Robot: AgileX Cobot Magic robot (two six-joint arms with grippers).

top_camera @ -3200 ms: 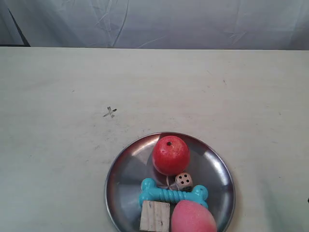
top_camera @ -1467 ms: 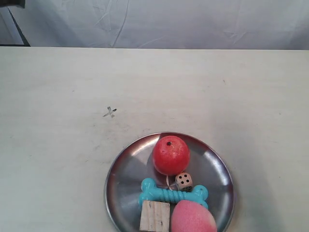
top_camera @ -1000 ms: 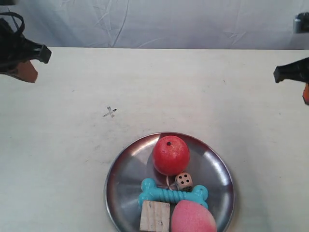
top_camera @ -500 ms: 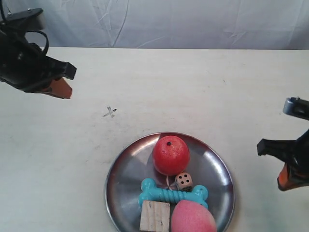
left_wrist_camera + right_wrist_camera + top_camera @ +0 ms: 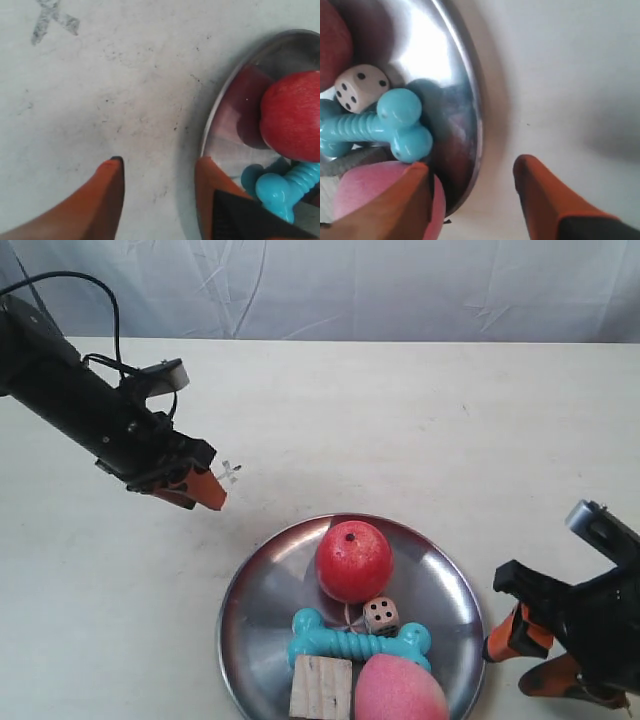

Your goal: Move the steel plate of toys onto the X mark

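Your table (image 5: 400, 420) is pale, and both arms are in over it. The left gripper (image 5: 160, 162) hangs with its fingers spread wide and holding nothing, one orange tip over bare table, the other right at the plate's rim. The right gripper (image 5: 470, 165) is spread too, empty, straddling the opposite rim: one finger inside, by the pink egg, and one outside. The steel plate (image 5: 450, 590) sits flat at the near edge. On it you've got the red apple ball (image 5: 353, 560), the pink egg (image 5: 400, 692), the turquoise bone (image 5: 360, 643), the wooden block (image 5: 321, 687) and the die (image 5: 380, 615) touching the bone. The X mark (image 5: 229, 472) lies uncovered, near the plate, just beside the left fingertips.
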